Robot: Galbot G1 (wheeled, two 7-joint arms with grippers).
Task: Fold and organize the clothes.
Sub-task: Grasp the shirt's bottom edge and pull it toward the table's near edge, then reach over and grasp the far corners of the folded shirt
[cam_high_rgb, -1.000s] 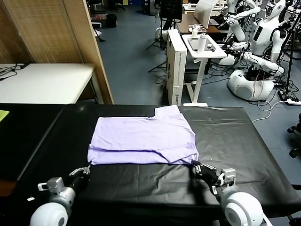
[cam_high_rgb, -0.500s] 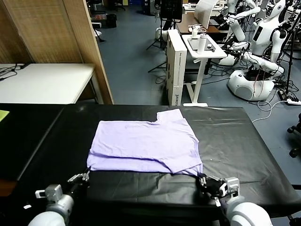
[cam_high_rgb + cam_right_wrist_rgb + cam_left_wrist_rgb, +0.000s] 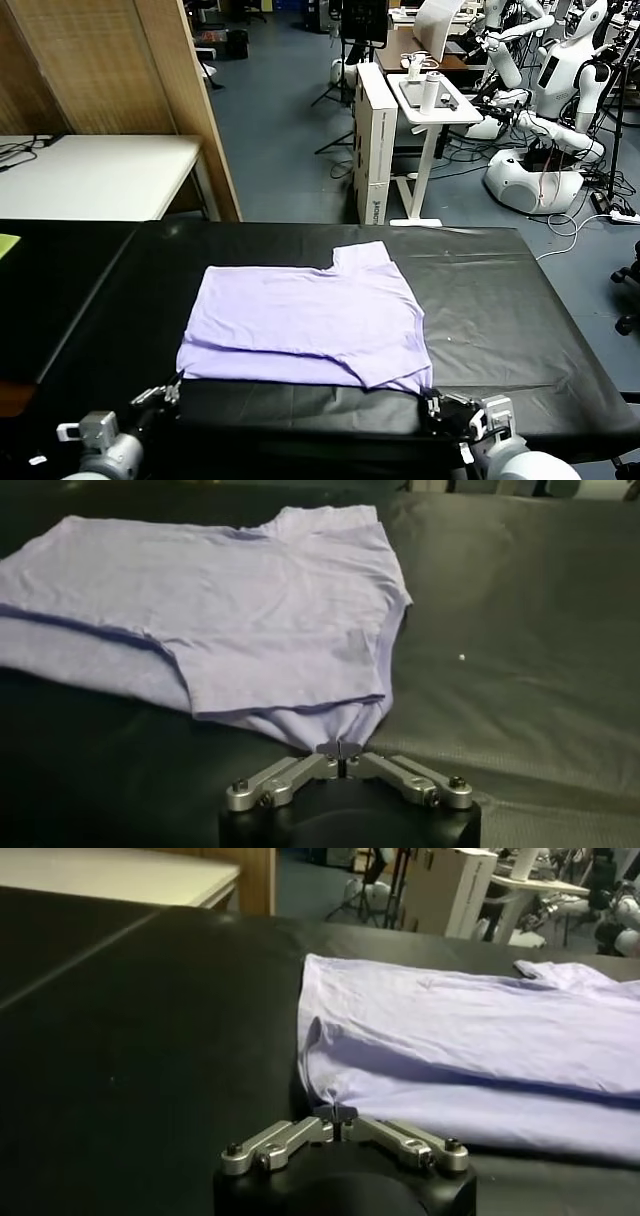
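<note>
The lavender T-shirt point(image 3: 305, 315) lies folded and plain side up on the black table point(image 3: 500, 300), one sleeve sticking out at the far right. My left gripper point(image 3: 172, 388) is shut on the shirt's near left corner; the left wrist view shows the pinched cloth point(image 3: 330, 1096) at the gripper point(image 3: 337, 1115). My right gripper point(image 3: 432, 398) is shut on the near right corner, seen in the right wrist view point(image 3: 341, 748) with the shirt point(image 3: 230, 610) bunched at the tips. Both grippers are near the table's front edge.
A white table point(image 3: 100, 175) and a wooden partition point(image 3: 180, 100) stand at the far left. A white box and stand point(image 3: 385, 130) and other robots point(image 3: 560, 90) are beyond the table's far edge. Black cloth extends left and right of the shirt.
Both grippers have drawn back toward the table's front edge, pulling the shirt's near hem with them. The whole shirt has slid toward me.
</note>
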